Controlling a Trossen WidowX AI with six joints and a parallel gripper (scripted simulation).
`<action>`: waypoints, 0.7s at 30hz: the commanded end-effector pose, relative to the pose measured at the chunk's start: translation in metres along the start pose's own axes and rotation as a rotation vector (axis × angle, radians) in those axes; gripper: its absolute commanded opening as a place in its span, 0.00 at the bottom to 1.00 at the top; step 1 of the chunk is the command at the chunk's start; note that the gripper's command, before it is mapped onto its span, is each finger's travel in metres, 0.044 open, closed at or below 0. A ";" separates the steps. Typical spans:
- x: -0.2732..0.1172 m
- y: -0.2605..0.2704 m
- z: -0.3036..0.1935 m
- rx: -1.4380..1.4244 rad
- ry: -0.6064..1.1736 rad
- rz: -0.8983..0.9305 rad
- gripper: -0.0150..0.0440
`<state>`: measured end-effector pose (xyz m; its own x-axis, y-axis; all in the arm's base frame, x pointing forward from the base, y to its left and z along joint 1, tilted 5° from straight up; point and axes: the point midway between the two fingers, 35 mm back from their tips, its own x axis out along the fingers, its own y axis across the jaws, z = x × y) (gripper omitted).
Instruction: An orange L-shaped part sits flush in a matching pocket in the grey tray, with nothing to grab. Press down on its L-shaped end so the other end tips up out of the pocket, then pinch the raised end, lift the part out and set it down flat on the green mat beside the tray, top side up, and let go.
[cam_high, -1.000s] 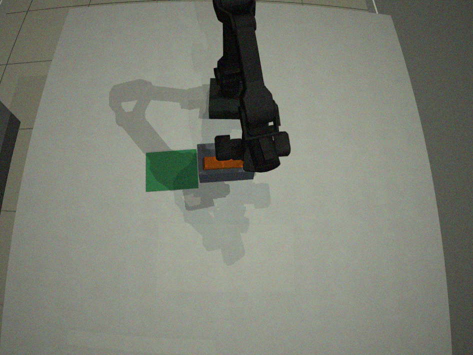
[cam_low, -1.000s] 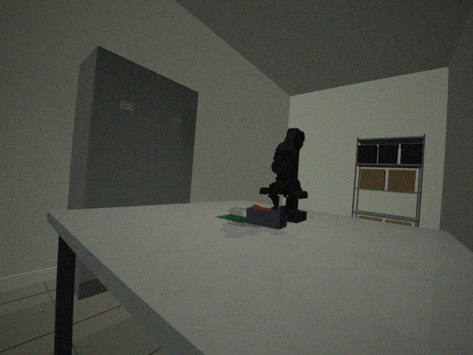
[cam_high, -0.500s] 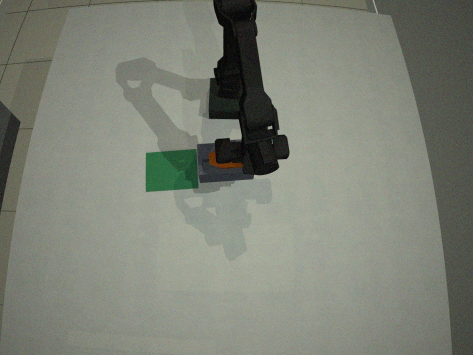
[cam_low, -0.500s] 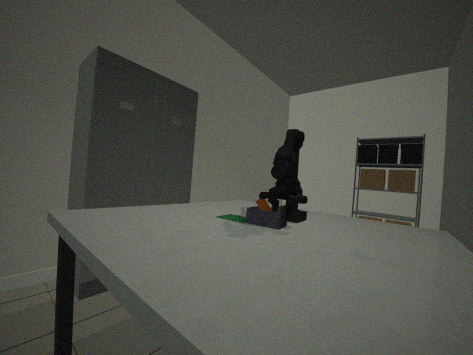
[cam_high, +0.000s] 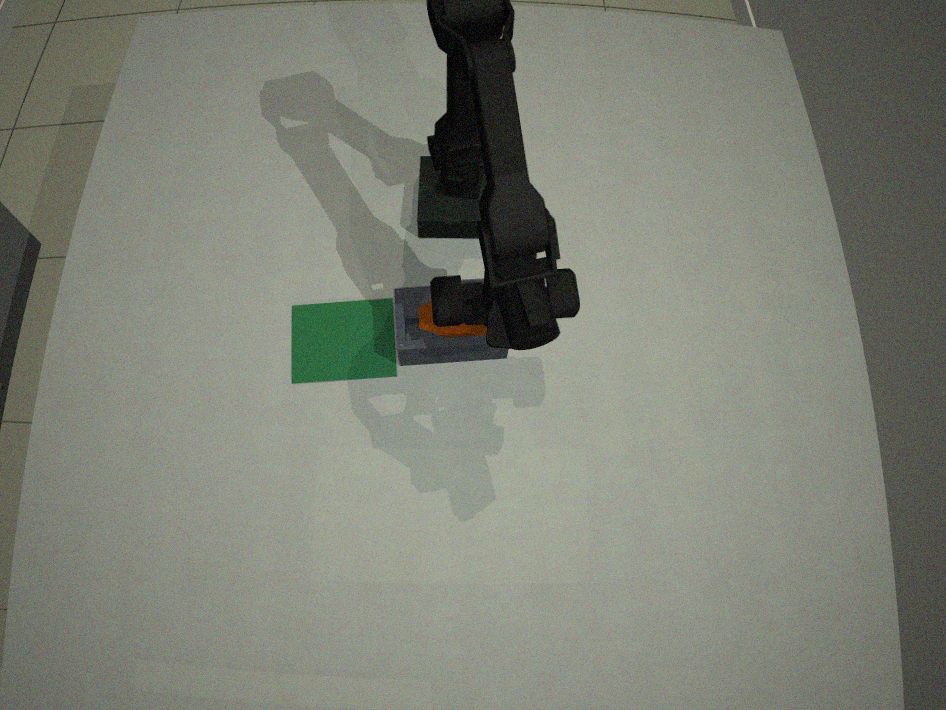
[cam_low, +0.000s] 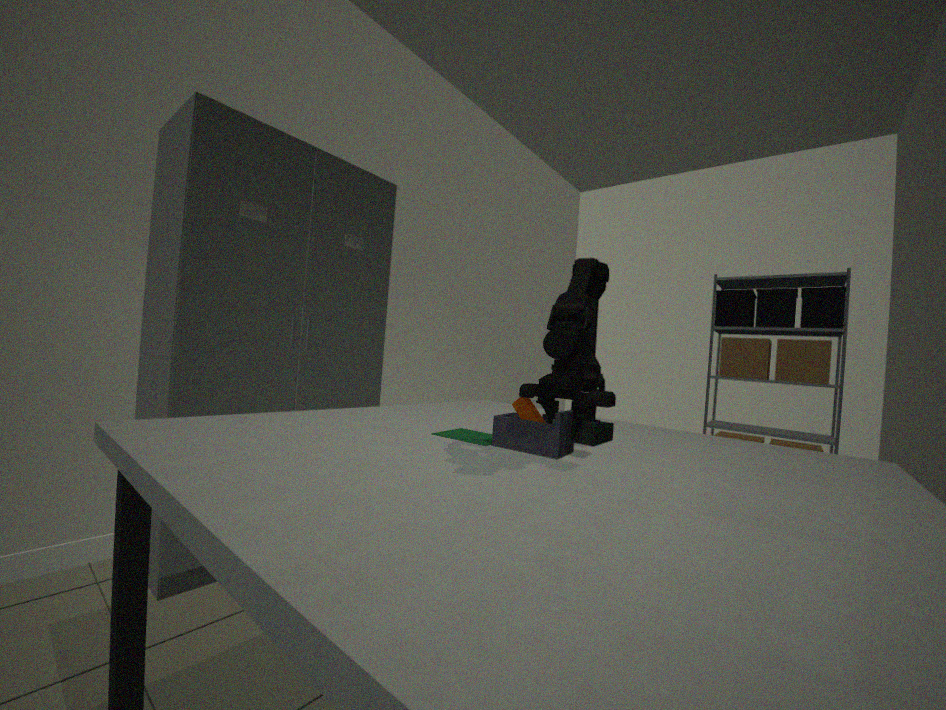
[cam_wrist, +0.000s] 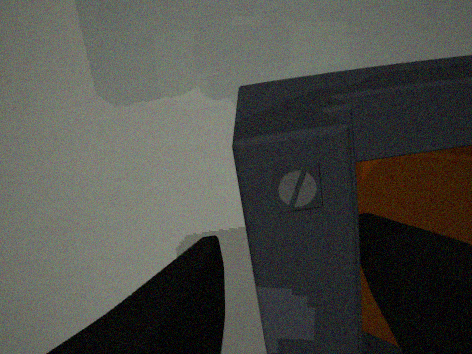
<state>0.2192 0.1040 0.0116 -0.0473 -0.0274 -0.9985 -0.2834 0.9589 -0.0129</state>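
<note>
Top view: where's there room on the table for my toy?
In the top view, the table has room below the tray, left of the mat, and right of the arm. It's crowded at the tray, where the gripper and tipped orange part are.

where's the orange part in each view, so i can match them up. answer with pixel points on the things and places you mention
Top: the orange part (cam_high: 452, 329) (cam_low: 528, 409) (cam_wrist: 415, 190) is just above centre, partly under the gripper (cam_wrist: 287, 241).
Exterior: right of centre, tilted up out of the tray.
Wrist: right edge, partly behind a finger.
Shared landmark: the grey tray (cam_high: 450, 354) (cam_low: 527, 437) (cam_wrist: 295, 145).
</note>
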 end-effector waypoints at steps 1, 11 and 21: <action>-0.006 0.005 0.000 0.002 0.000 -0.002 0.56; -0.043 0.007 0.004 0.003 0.001 -0.004 0.56; -0.105 0.000 0.003 0.007 -0.017 0.002 0.56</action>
<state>0.2266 0.1074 0.1183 -0.0309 -0.0201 -0.9993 -0.2773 0.9607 -0.0107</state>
